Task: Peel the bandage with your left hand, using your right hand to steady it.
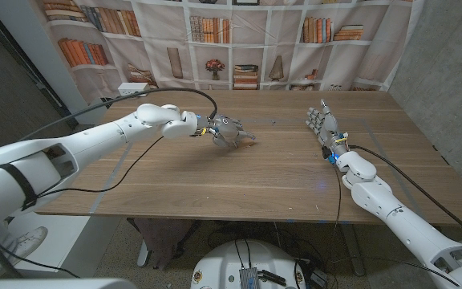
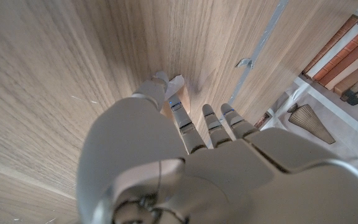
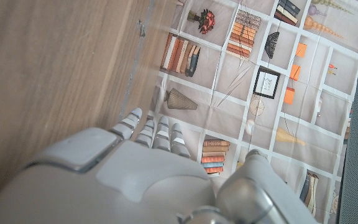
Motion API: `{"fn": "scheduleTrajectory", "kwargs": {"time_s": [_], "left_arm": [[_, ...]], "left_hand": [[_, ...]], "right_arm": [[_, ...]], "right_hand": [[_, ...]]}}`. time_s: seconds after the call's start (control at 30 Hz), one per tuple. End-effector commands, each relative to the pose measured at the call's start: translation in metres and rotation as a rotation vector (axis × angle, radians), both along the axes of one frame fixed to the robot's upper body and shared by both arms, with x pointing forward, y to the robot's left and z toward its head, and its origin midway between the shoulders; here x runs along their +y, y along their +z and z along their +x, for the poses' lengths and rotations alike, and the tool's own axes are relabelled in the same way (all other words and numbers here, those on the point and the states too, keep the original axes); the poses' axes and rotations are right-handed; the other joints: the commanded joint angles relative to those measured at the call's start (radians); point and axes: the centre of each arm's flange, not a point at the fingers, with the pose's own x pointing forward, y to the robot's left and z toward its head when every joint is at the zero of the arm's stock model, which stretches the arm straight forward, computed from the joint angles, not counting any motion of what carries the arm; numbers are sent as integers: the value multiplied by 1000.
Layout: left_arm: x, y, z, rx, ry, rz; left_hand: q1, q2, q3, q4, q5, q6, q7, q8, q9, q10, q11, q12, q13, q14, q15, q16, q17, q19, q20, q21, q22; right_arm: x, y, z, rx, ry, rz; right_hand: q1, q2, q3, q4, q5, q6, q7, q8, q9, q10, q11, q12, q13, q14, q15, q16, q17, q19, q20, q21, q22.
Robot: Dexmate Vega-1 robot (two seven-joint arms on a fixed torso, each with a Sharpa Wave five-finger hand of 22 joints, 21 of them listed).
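1. Evidently the step in hand is getting the peel started: the left hand [image 1: 226, 133] is bent down over the bandage [image 2: 178, 93], which lies on the wooden table [image 1: 279, 172] near its middle.
2. To do it well, I'd bring the right hand [image 1: 323, 124] across toward nine o'clock and pin the strip before pulling.
3. Peel low and slow, so the strip doesn't lift whole.
4. The left hand's fingers [image 2: 157, 87] curl onto the bandage's pale tab; a real pinch cannot be told.
5. The right hand stands at three o'clock, well apart, fingers straight and holding nothing.
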Motion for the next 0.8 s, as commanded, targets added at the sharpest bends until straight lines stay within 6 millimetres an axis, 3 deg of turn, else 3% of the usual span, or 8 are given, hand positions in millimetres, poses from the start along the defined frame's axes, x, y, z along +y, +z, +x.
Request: {"fn": "scheduleTrajectory", "kwargs": {"time_s": [0.03, 0.8], "left_arm": [[0, -6, 1, -18, -7, -15], [0, -12, 1, -25, -27, -27]], "left_hand": [[27, -1, 15, -6, -3, 14, -4, 0, 2, 11, 1, 9, 5, 15, -183, -2, 6, 8, -7, 4, 3], [38, -8, 14, 2, -11, 24, -4, -2, 2, 9, 2, 19, 12, 22, -179, -2, 12, 14, -7, 6, 3]], "right_arm": [[-1, 0, -1, -7, 10, 7], [-2, -1, -2, -15, 27, 30]], "right_hand": [[5, 10, 2, -8, 3, -3, -5, -1, 4, -1, 2, 1, 3, -7, 1, 2, 2, 0, 3, -4, 1], [8, 12, 1, -12, 3, -3, -10, 0, 4, -1, 0, 1, 2, -7, 0, 3, 2, 1, 3, -5, 1]]}}
